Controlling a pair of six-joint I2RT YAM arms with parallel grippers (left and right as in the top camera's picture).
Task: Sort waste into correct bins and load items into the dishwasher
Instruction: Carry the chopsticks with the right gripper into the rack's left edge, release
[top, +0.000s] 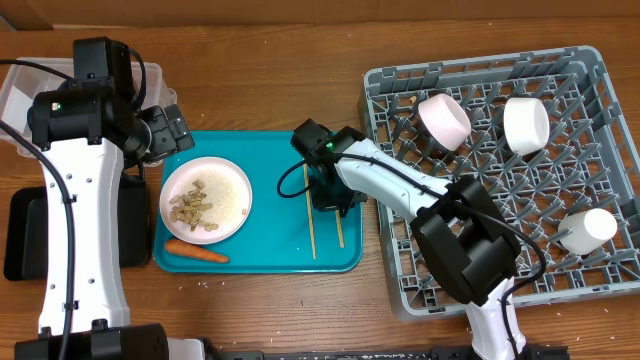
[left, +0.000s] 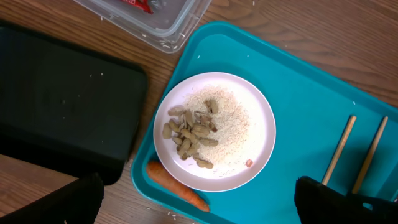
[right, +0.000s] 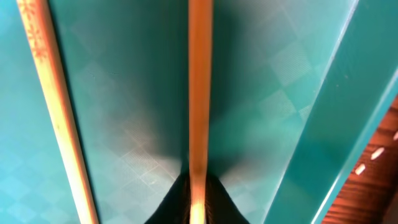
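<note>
A teal tray (top: 270, 160) holds a white plate (top: 205, 163) of rice and peanuts, a carrot (top: 196, 252) at its front left, and two wooden chopsticks. My right gripper (top: 335, 195) is down on the tray, shut on the right chopstick (top: 339, 228). In the right wrist view the chopstick (right: 199, 93) runs up from between the fingertips (right: 198, 199), and the other chopstick (right: 56, 112) lies to its left. My left gripper (top: 170, 130) is open and empty above the tray's far left corner. The left wrist view shows the plate (left: 261, 106) and the carrot (left: 177, 186) below the open gripper (left: 199, 199).
A grey dish rack (top: 520, 200) at the right holds a pink bowl (top: 443, 120) and two white cups (top: 526, 124) (top: 588, 230). A clear plastic bin (top: 20, 90) stands at the far left, a black bin (top: 25, 230) in front of it.
</note>
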